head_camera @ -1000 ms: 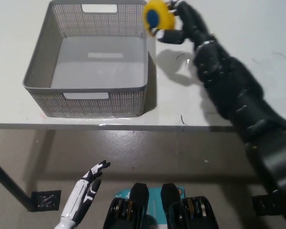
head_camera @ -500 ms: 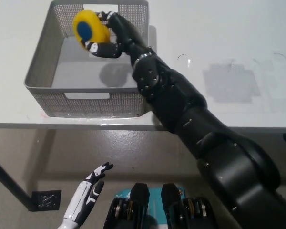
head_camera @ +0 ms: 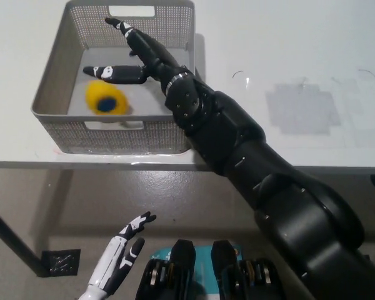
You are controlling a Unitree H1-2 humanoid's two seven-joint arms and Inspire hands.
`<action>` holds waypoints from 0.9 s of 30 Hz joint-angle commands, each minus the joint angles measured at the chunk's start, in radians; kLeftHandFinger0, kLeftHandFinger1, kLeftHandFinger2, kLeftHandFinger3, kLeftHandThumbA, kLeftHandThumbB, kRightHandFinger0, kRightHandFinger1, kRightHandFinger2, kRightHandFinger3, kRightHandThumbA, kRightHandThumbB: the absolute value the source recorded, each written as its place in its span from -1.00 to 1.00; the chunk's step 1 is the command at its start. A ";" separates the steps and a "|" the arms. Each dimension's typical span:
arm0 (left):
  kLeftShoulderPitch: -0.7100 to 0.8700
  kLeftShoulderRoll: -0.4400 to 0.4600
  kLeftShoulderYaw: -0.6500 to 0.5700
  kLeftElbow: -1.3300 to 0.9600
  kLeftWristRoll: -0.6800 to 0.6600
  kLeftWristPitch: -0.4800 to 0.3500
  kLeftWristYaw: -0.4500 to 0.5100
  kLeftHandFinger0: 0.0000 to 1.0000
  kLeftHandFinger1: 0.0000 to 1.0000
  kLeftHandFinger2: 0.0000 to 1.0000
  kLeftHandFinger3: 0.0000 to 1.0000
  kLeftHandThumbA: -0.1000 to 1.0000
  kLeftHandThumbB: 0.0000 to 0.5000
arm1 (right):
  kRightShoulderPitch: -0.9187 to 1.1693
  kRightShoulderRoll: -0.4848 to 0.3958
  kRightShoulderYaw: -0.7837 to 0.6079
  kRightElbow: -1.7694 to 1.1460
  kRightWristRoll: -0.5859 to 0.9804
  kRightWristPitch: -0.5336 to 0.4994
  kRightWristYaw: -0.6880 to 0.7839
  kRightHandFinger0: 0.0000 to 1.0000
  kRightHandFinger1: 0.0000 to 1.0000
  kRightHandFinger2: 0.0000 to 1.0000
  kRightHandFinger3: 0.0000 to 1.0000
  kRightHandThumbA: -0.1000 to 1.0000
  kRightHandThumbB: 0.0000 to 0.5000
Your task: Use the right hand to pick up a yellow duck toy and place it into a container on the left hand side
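Right arm (head_camera: 250,156): black throughout, matte to faintly glossy shell. Built of bulky rounded segments, widest near the shoulder and narrowing toward the wrist. Small pale screw heads dot the forearm casing in scattered rows. A thin light ring marks the wrist joint.

Right hand (head_camera: 140,59): black, slender segmented fingers (head_camera: 112,73) with small white patches near the tips and along the knuckle area.

Left hand (head_camera: 122,259): white shell with black inlays along the fingers and black tips; a dark seam runs down the back of the hand.

Left forearm (head_camera: 97,287): white, smooth, slim, tapering into the hand.
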 commanded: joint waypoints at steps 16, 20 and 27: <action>-0.017 0.049 -0.036 -0.028 0.043 -0.031 0.008 1.00 1.00 1.00 1.00 1.00 1.00 | 0.063 -0.313 -0.110 -0.713 0.051 0.073 0.103 1.00 1.00 1.00 1.00 1.00 0.78; -0.023 0.052 -0.036 -0.027 0.036 -0.031 0.004 1.00 1.00 1.00 1.00 1.00 1.00 | 0.191 -0.409 -0.145 -1.028 0.045 0.181 0.169 1.00 1.00 1.00 1.00 1.00 0.74; -0.006 0.053 -0.041 -0.013 0.031 -0.031 0.029 1.00 1.00 1.00 1.00 1.00 1.00 | 0.553 -0.464 -0.214 -1.406 0.171 0.165 0.191 1.00 1.00 1.00 1.00 1.00 0.67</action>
